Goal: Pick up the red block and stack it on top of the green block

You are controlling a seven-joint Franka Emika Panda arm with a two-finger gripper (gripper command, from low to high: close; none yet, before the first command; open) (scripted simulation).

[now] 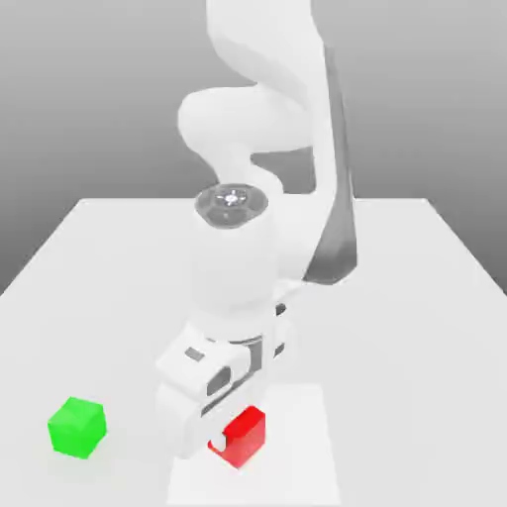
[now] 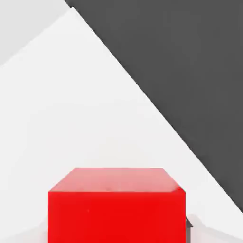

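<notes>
The red block (image 1: 240, 437) is a plain, uniform bright red, with one face reading paler and pinkish in the hand view; the green block (image 1: 77, 428) is solid bright green, its faces differing slightly in shade. The arm (image 1: 233, 262) has a white finish with dark grey sections. The table (image 1: 396, 366) is pale grey, the rectangular patch (image 1: 297, 446) on it plain white, and the backdrop (image 1: 89, 99) a grey gradient.
</notes>
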